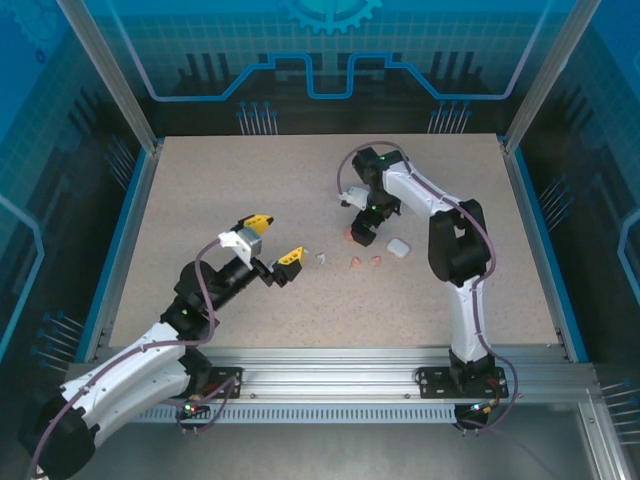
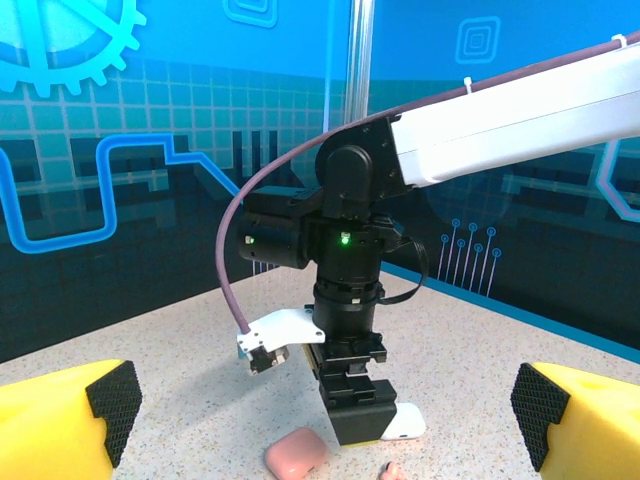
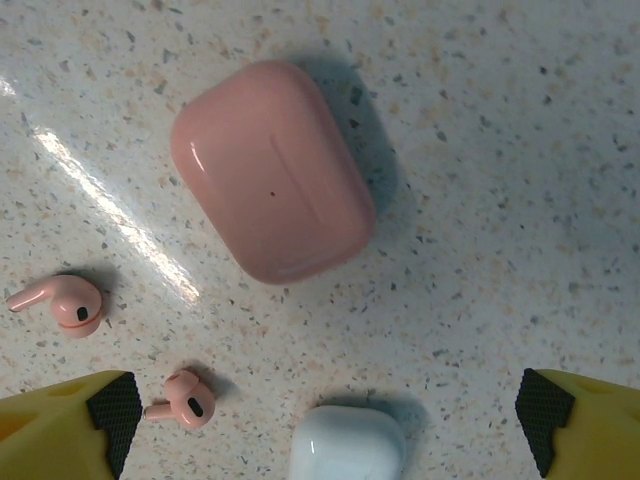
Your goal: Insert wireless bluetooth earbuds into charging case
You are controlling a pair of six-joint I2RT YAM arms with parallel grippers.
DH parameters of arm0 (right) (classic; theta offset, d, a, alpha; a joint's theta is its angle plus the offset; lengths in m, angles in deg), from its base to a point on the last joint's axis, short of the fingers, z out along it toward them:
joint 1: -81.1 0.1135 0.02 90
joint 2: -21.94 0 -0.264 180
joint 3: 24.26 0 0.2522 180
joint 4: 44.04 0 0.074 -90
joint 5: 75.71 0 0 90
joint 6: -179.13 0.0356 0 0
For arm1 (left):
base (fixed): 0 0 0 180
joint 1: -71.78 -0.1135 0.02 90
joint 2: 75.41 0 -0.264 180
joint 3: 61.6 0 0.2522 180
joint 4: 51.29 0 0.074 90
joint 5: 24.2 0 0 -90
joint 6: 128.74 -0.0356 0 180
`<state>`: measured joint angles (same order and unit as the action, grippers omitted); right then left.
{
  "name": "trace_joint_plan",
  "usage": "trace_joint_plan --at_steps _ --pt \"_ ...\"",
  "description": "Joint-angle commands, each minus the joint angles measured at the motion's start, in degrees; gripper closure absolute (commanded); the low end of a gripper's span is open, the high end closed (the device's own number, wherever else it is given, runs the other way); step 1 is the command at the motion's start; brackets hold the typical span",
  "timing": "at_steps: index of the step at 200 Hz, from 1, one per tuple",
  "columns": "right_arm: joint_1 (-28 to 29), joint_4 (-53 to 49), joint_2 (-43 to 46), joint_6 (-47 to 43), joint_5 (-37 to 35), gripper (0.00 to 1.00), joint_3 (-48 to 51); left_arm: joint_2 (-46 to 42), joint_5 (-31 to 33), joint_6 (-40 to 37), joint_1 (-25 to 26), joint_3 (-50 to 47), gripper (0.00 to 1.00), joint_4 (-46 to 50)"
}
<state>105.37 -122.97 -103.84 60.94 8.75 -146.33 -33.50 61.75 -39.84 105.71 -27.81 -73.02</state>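
Note:
A closed salmon-pink charging case (image 3: 272,170) lies on the speckled table, with a closed white case (image 3: 347,445) near it. Two pink earbuds (image 3: 68,303) (image 3: 185,400) lie loose beside them. My right gripper (image 3: 320,425) hangs open straight above the cases, nothing between its yellow fingers (image 3: 70,425). From above, the right gripper (image 1: 362,230) stands over the pink case (image 1: 354,236), the white case (image 1: 398,247) to its right, and the pink earbuds (image 1: 356,262) just in front. A small white earbud (image 1: 321,257) lies near my left gripper (image 1: 272,242), which is open and empty.
The left wrist view looks across the table at the right gripper (image 2: 360,400), with the pink case (image 2: 297,452) and white case (image 2: 405,422) at its foot. Blue walls and an aluminium frame (image 1: 540,250) border the table.

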Motion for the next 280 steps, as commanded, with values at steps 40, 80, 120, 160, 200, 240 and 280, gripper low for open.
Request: trace_joint_plan --at_steps 40,80,120,160,200,240,280 --pt "3.89 -2.97 -6.46 -7.06 0.11 0.03 -6.22 -0.65 1.07 -0.96 -0.09 -0.27 0.01 0.77" --pt "4.33 -3.53 -10.01 -7.48 -0.04 0.05 -9.24 -0.60 1.16 -1.60 -0.07 -0.15 0.01 1.39" --pt "4.38 -4.32 -12.17 -7.35 -0.54 0.16 -10.54 -0.43 1.63 -2.14 -0.12 0.15 0.01 2.65" --pt "4.50 -2.65 -12.30 -7.41 -1.09 0.27 -9.93 0.26 1.80 -2.23 -0.19 0.31 0.01 2.74" --pt "4.73 -1.98 -13.08 -7.58 -2.43 0.31 -9.24 1.11 1.68 -2.26 -0.19 0.93 0.01 3.15" --pt "4.99 -0.99 -13.67 -7.20 -3.93 0.37 -8.22 1.49 1.68 -2.31 -0.33 1.15 0.01 3.34" --pt "5.61 1.38 -13.39 -6.39 -5.72 0.46 -5.07 1.68 1.63 -2.41 -0.38 1.23 0.01 3.37"
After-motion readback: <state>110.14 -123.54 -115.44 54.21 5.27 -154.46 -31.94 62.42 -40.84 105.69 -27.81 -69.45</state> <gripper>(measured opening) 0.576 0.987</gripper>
